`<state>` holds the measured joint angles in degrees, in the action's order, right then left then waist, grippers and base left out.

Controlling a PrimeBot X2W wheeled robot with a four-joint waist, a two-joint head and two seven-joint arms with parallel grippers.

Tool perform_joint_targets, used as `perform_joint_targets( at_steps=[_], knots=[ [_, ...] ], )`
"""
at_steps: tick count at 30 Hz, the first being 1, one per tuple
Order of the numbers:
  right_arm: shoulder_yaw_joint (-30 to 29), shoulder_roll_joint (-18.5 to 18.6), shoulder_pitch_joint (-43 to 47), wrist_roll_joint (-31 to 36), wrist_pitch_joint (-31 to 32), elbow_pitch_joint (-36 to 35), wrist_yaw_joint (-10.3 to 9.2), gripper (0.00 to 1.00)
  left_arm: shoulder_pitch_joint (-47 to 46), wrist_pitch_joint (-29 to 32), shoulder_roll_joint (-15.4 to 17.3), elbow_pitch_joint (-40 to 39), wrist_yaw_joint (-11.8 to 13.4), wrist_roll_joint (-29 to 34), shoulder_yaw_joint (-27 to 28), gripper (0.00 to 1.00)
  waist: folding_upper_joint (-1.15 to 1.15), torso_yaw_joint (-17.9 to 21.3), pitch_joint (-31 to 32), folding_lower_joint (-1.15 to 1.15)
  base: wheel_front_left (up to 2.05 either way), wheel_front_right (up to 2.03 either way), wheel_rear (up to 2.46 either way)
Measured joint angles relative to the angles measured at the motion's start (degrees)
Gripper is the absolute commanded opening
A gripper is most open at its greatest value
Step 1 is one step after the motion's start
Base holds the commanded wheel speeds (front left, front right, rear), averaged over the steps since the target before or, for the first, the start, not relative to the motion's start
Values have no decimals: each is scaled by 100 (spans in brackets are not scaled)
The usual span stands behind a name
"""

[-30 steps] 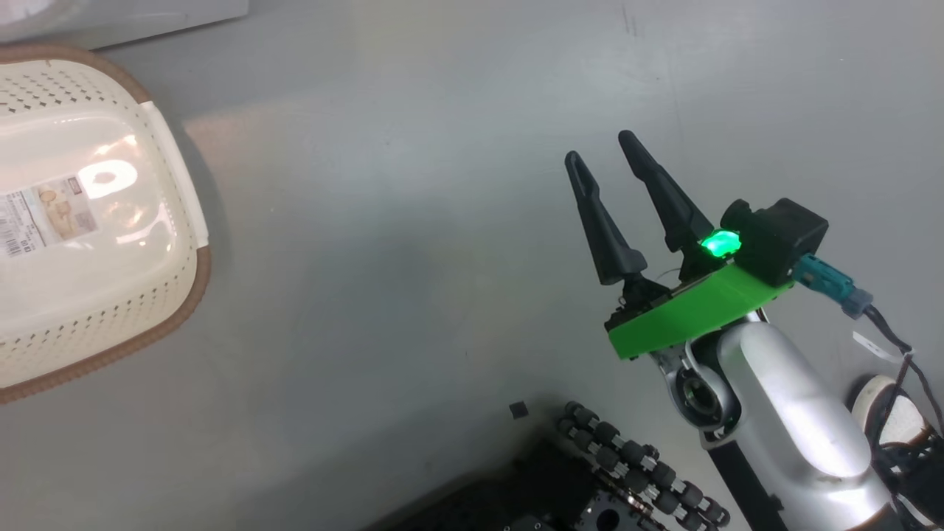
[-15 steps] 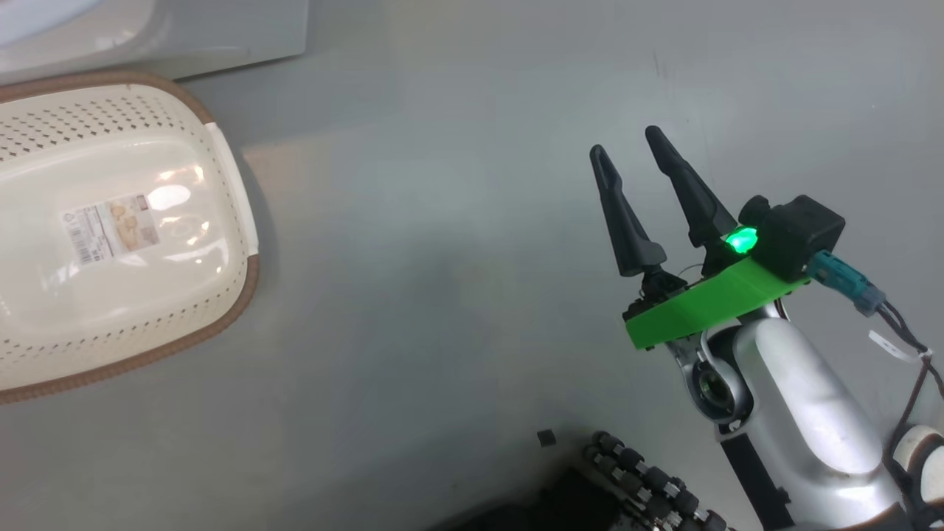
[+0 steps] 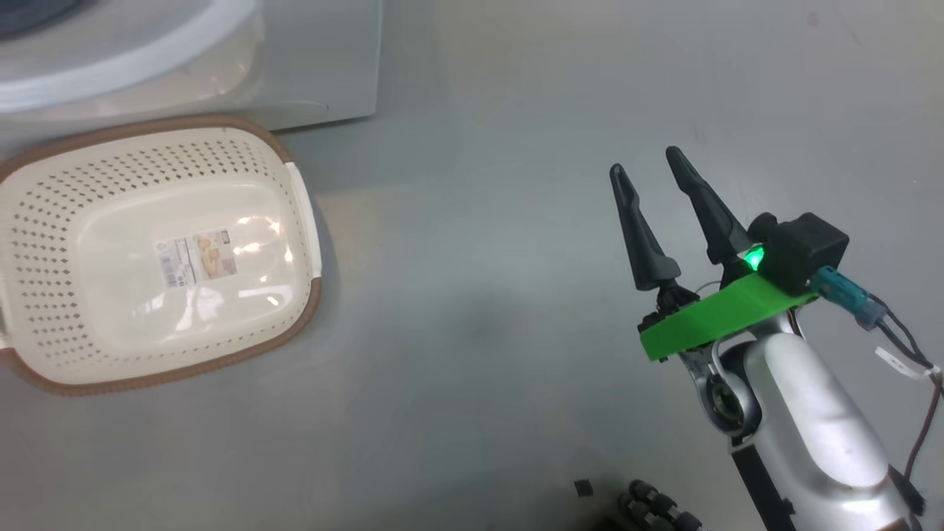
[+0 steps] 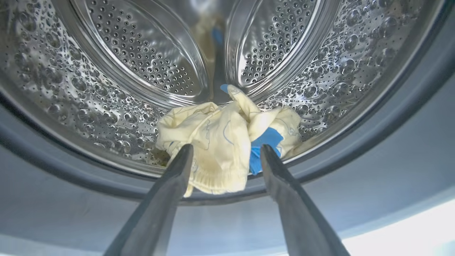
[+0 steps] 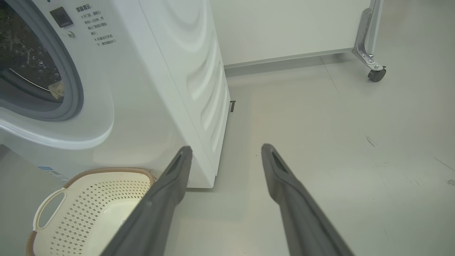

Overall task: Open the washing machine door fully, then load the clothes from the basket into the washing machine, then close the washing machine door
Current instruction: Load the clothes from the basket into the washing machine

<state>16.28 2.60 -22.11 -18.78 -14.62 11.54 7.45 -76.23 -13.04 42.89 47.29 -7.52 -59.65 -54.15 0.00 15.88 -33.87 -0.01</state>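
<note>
My head camera has swung left and farther out: the basket (image 3: 110,166) shows nearly whole, with more washing machine (image 3: 317,66) beyond.

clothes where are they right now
In the left wrist view the clothes lie bunched low at the front of the steel drum, seen between the fingers of the open left gripper. The basket in the head view holds none.
</note>
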Motion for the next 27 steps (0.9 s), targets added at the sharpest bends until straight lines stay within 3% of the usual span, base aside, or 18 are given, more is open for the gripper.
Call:
perform_joint_targets(
  at_steps=[7, 15, 19, 27],
  knots=[
    [-194, 2, 247, 190, 1, 127, 0, 100, 1201, -115, -45, -633, 67, -116, 96, 100, 0, -248, 529, 0, 0, 0, 0],
    [-332, 2, 595, 333, 1, 237, 0, 100, 3093, -133, -299, -2075, 624, 442, 1305, 100, 0, -499, 1219, 0, 0, 0, 0],
    [-386, 2, 794, 375, 1, 277, 0, 100, 4304, -133, -597, -2639, 904, 689, 2007, 100, 0, -599, 1593, 0, 0, 0, 0],
    [-454, 2, 1107, 478, 1, 401, 0, 100, 5882, -133, -1258, -3428, 1113, 1434, 3117, 100, 0, -760, 2254, 0, 0, 0, 0]
  ],
)
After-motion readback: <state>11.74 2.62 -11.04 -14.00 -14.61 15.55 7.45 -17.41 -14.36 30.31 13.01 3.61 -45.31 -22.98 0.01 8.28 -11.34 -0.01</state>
